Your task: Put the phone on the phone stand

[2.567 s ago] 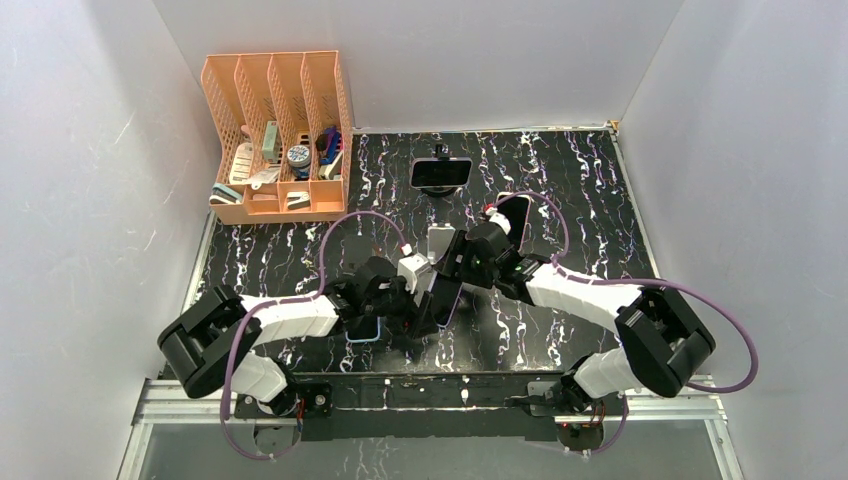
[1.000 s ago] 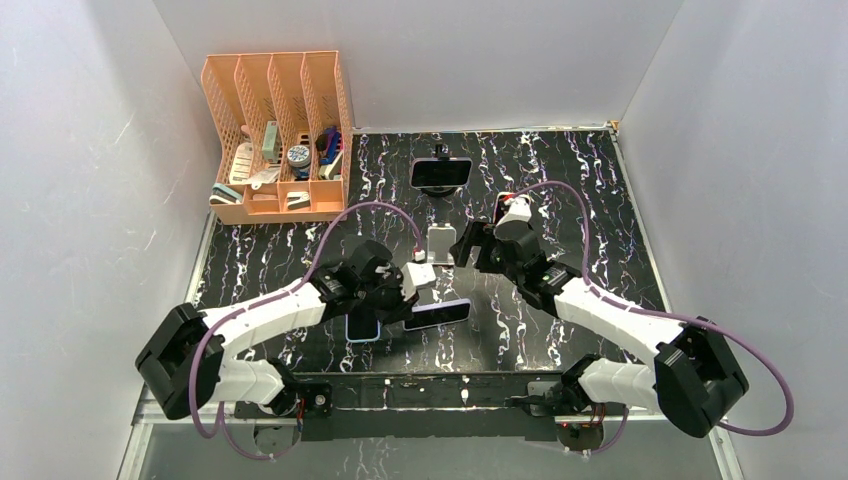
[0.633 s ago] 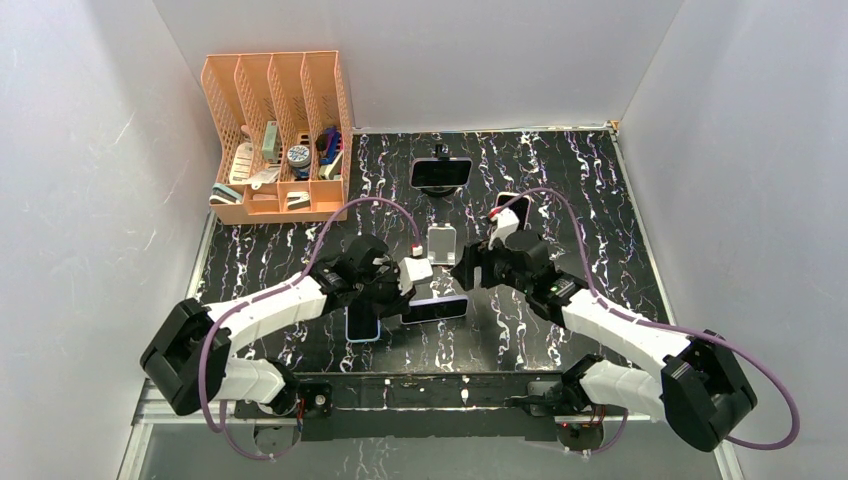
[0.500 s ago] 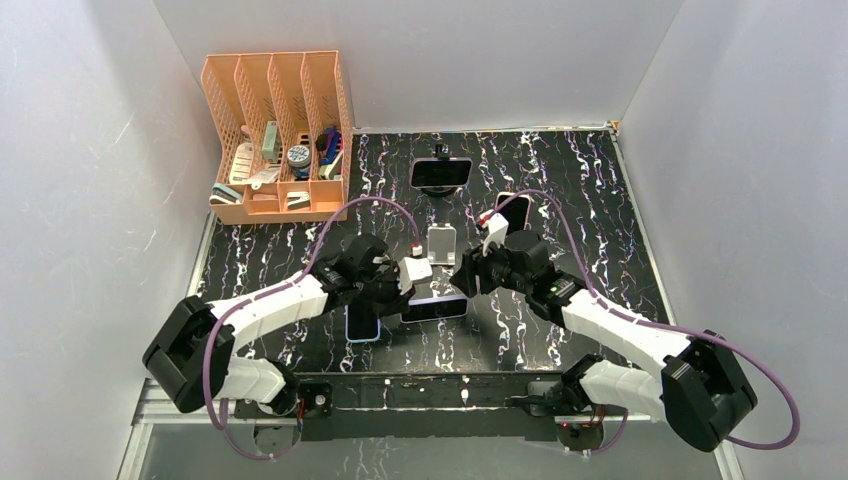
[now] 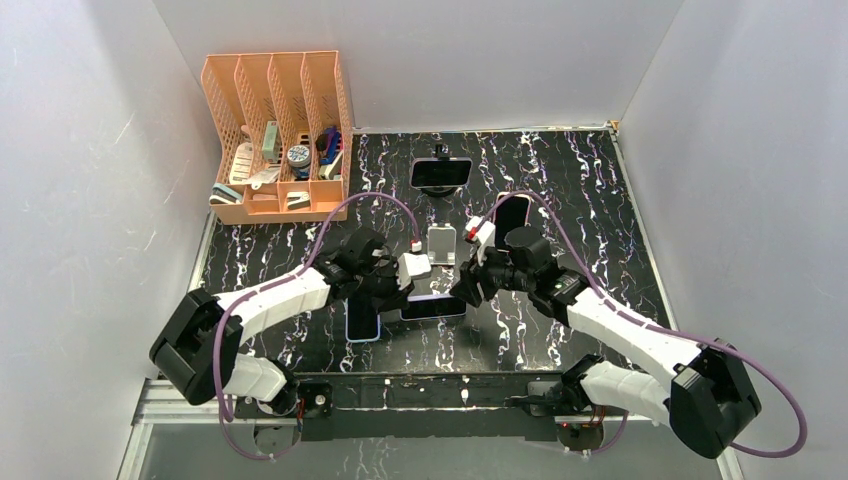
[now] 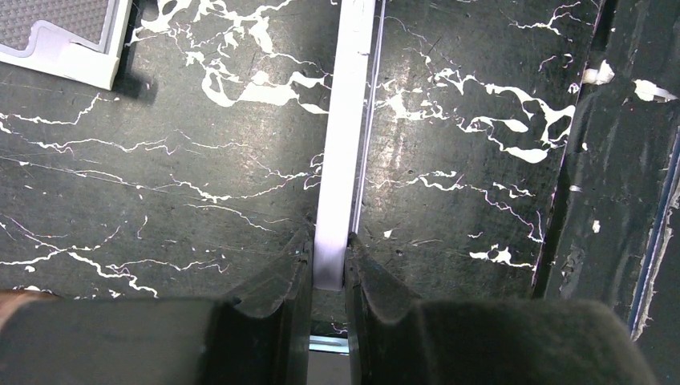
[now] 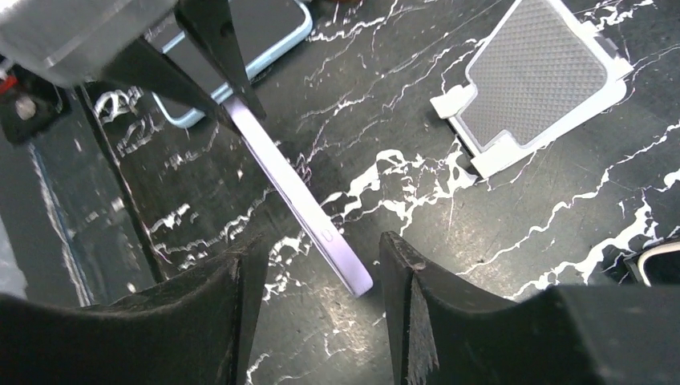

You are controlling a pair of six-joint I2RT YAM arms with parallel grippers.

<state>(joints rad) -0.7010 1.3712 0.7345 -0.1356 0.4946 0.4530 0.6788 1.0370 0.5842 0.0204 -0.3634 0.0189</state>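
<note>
A lavender phone [image 5: 436, 306] is held on edge just above the black marbled table, with my left gripper [image 5: 403, 297] shut on its left end. In the left wrist view the phone [image 6: 346, 144] runs straight out from between the gripper [image 6: 329, 261]. My right gripper [image 5: 467, 289] is open; in the right wrist view it [image 7: 321, 269] straddles the phone's [image 7: 298, 204] free end without touching it. The empty white phone stand [image 5: 442, 244] lies just behind both grippers, and shows in the right wrist view [image 7: 533, 84] and the left wrist view [image 6: 56, 36].
A light-blue phone [image 5: 362, 321] lies flat under my left arm. A black phone [image 5: 513, 212] lies right of the stand. A second stand at the back holds a dark phone [image 5: 440, 172]. An orange organiser [image 5: 278, 135] fills the back left corner.
My right gripper came up and toward the near side to the phone's right end, and its jaws narrowed from wide open. The left gripper closed on the phone and shifted it slightly away.
</note>
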